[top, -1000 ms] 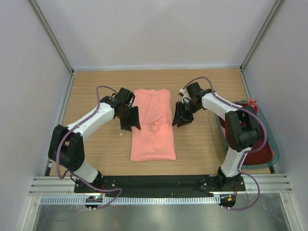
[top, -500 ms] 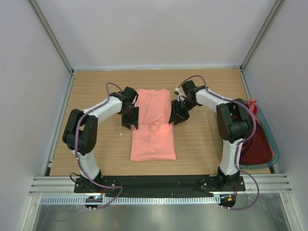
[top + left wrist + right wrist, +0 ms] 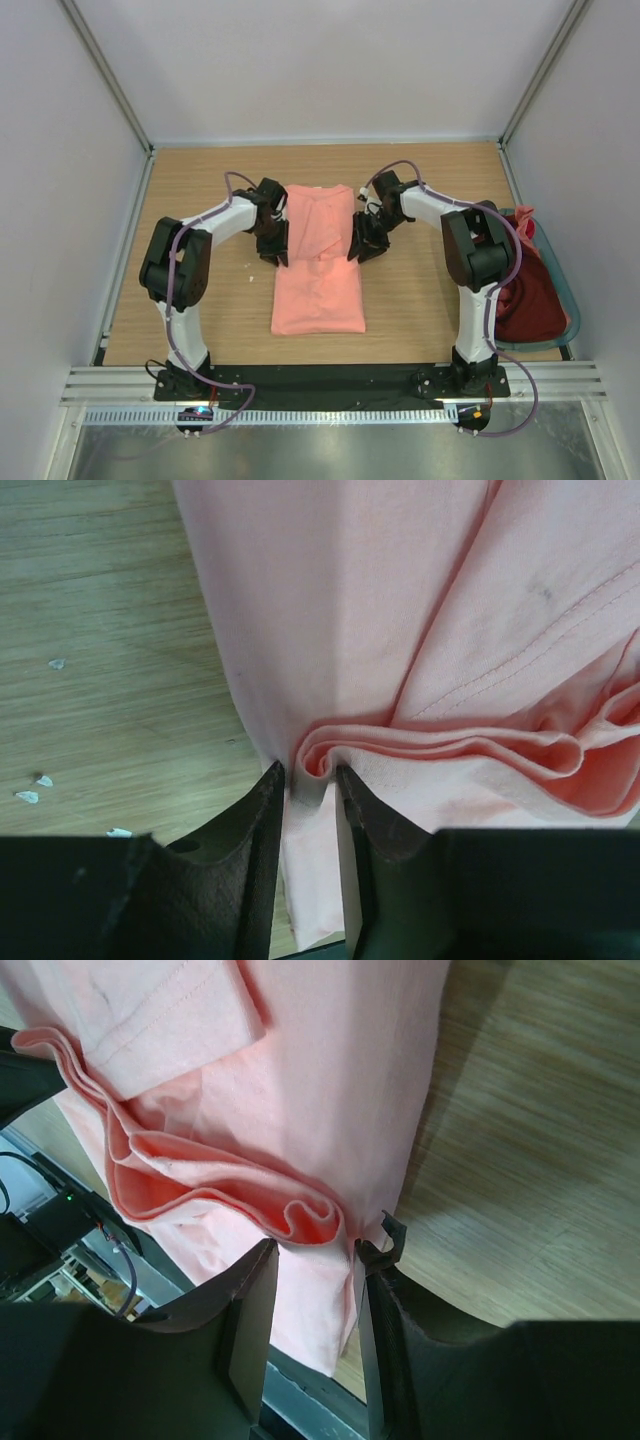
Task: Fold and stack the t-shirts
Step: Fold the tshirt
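Note:
A salmon-pink t-shirt [image 3: 318, 270], folded into a long strip, lies flat at the middle of the table. My left gripper [image 3: 279, 256] is at its left edge and my right gripper [image 3: 355, 250] at its right edge, both about halfway along. In the left wrist view the gripper [image 3: 310, 780] is closing on the shirt's edge [image 3: 330, 630], with a bunched fold at its fingertips. In the right wrist view the gripper [image 3: 318, 1255] is closing on the opposite edge of the shirt [image 3: 330, 1080]. A raised wrinkle runs across the shirt between them. A dark maroon t-shirt [image 3: 535, 300] lies in the basket.
The grey-teal basket [image 3: 572, 300] stands at the right edge of the table, with a bit of salmon cloth [image 3: 524, 214] at its far end. White crumbs [image 3: 40, 785] lie on the wood left of the shirt. Walls enclose the table on three sides.
Both grippers have come down onto the shirt's left and right edges and are closing on them. The ridge across the shirt was already there.

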`<action>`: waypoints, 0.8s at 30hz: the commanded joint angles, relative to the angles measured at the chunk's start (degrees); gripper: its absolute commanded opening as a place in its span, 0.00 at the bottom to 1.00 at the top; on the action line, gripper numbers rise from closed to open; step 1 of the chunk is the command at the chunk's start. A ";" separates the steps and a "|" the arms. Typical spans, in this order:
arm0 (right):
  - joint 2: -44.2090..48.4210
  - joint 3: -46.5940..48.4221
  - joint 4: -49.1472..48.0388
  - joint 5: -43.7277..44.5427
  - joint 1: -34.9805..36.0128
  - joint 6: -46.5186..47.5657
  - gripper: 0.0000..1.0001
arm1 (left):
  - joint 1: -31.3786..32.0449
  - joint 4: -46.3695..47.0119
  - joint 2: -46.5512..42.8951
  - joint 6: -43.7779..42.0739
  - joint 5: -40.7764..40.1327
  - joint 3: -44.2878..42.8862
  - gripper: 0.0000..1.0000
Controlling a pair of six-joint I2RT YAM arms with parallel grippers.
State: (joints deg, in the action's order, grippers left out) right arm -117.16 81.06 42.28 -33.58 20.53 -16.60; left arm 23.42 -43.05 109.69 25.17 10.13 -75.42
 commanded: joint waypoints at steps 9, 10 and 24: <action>0.00 3.67 0.35 3.51 0.30 -0.71 0.01 | -1.62 -0.37 0.35 0.06 -1.95 -2.98 0.01; 0.18 3.32 0.43 4.05 0.38 -0.89 0.01 | -2.06 -0.46 0.35 -0.03 -2.04 -2.89 0.00; 0.10 3.93 -0.71 4.84 0.30 -1.24 0.02 | -2.68 -0.19 0.97 0.23 -1.25 -4.21 0.03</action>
State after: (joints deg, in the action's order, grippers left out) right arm -117.51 82.85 42.28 -27.99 20.67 -17.98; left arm 21.19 -43.51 110.45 25.26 9.19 -77.10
